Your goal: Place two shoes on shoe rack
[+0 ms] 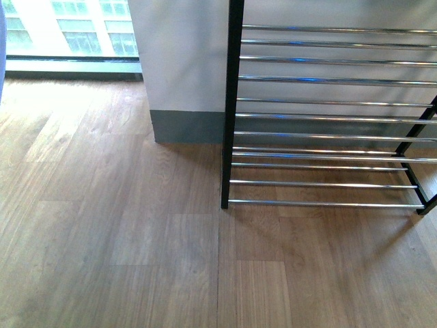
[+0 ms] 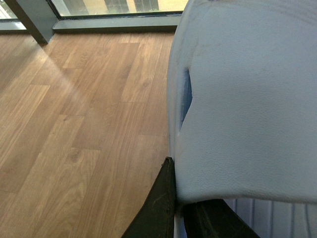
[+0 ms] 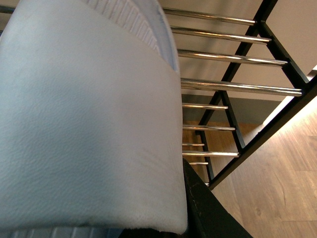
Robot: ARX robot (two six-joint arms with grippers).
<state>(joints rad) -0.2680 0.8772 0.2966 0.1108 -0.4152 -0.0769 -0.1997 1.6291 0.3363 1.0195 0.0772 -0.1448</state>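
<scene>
The left gripper pinches one pale blue slipper, the right gripper the other slipper. The shoe rack shows no shoes on its visible tiers. Both placements remain.

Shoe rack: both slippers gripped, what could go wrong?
The shoe rack has only spaced chrome rods; a slipper set down crooked could tilt or slip between them.
The right slipper covers much of the right wrist view, hiding part of the rack.
The left slipper hangs over bare floor; a loose grip drops it there.
</scene>
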